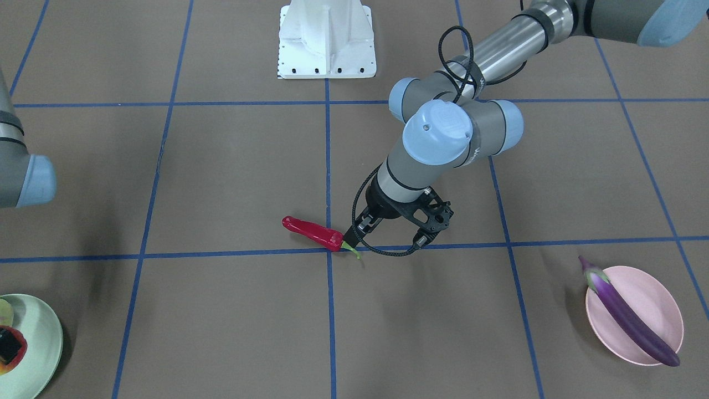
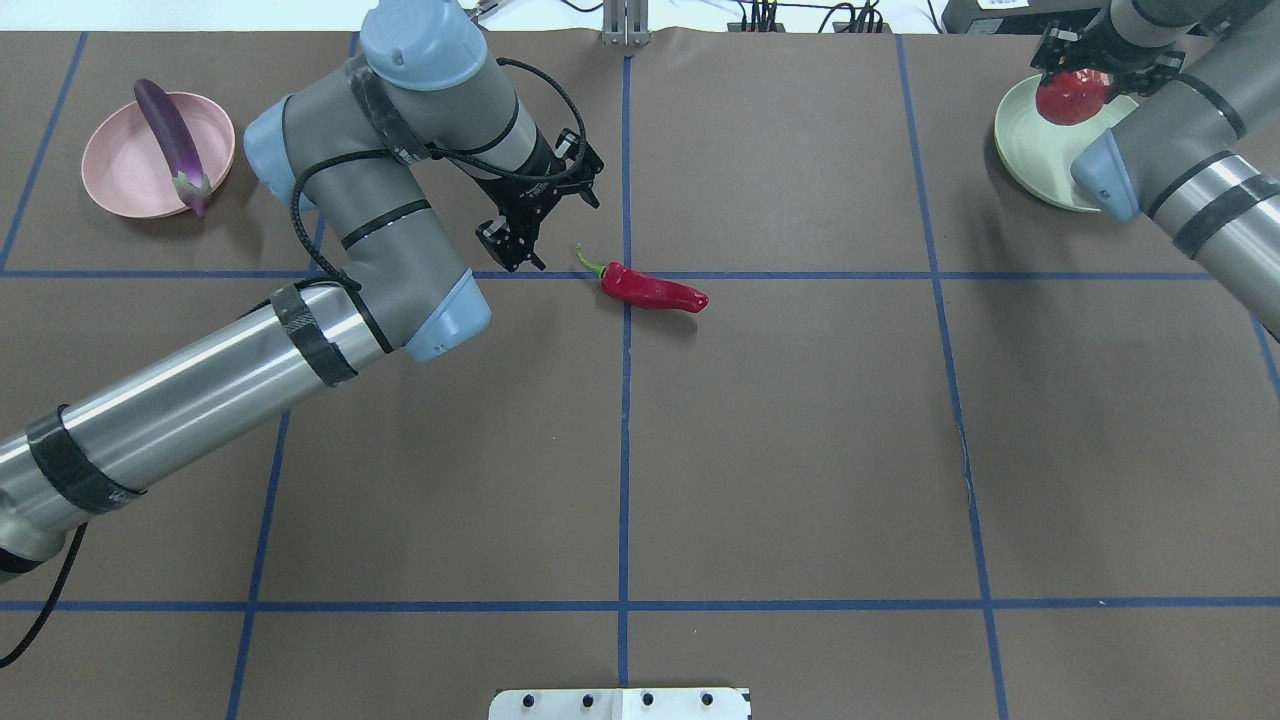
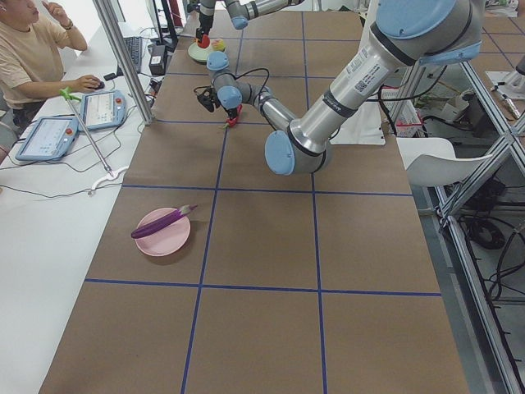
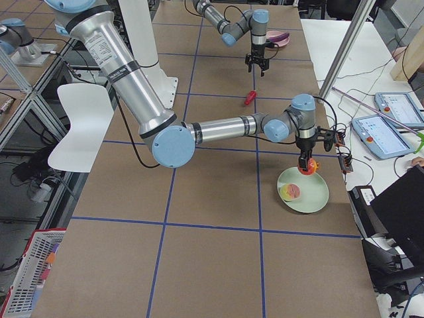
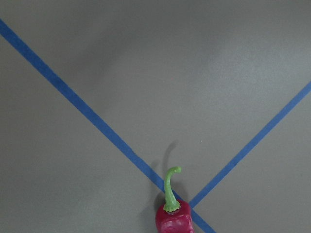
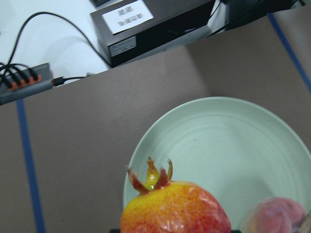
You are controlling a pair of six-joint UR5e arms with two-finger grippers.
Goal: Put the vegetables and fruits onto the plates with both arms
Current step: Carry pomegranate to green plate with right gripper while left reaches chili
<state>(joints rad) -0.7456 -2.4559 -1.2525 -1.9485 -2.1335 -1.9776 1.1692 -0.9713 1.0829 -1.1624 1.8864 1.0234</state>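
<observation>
The red chili (image 2: pixel 652 290) lies on the brown table at a blue tape crossing, green stem (image 5: pixel 170 187) toward my left gripper (image 2: pixel 555 230). That gripper is open and empty, just beside the stem end (image 1: pixel 385 241). The purple eggplant (image 2: pixel 170 140) lies across the pink plate (image 2: pixel 115 165). My right gripper (image 2: pixel 1090 60) is shut on the pomegranate (image 2: pixel 1072 97) and holds it over the mint green plate (image 2: pixel 1030 150). The peach (image 6: pixel 274 216) lies on that plate (image 6: pixel 218 141), next to the pomegranate (image 6: pixel 175 208).
The white robot base (image 1: pixel 327 39) stands at the table's middle edge. A black box (image 6: pixel 160 29) and cables lie just past the table edge behind the green plate. An operator (image 3: pixel 33 49) sits at a side desk with tablets.
</observation>
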